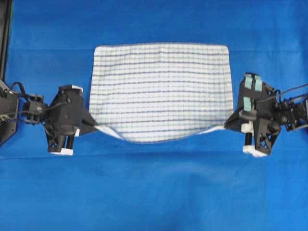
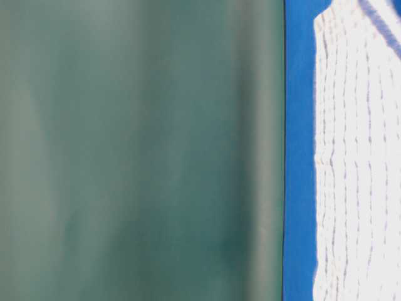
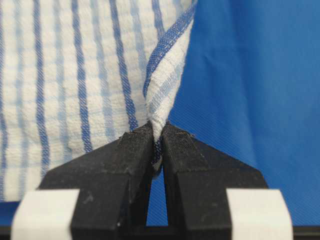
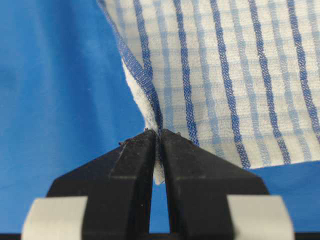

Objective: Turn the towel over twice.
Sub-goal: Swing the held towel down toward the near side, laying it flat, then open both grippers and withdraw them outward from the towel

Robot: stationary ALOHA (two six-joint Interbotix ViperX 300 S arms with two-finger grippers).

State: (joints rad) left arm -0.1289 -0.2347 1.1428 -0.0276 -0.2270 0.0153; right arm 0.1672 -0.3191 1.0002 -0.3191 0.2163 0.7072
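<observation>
The rectangular white woven towel [image 1: 160, 91] with thin dark-blue and light-blue stripes is spread across the middle of the large plain blue cloth [image 1: 154, 192] that covers the table, between the two arms. Its far edge lies flat and nearly straight, while its near edge sags in a curve between two corners that are drawn outward to either side.

The left gripper [image 1: 96, 126] is at the towel's near left corner, reaching in from the left of the overhead view. In the left wrist view the black fingertips [image 3: 135, 150] are pressed together on a bunched fold of the hemmed corner — the left gripper [image 3: 157, 137] is clamped on the towel [image 3: 75, 75], which rises away from the tips with the blue cloth [image 3: 250, 100] beside it.

The right gripper [image 1: 226, 126] is at the near right corner, opposite its partner. The right wrist view shows its jaws closed on the hem: the corner is pinched at the right gripper [image 4: 159, 135] and the striped towel [image 4: 240, 75] fans out beyond and to the side, over the blue cloth [image 4: 50, 100].

In the table-level view the towel [image 2: 357, 157] appears close and blurred against the blue cloth [image 2: 297, 157] — its stripes are only faintly readable.
</observation>
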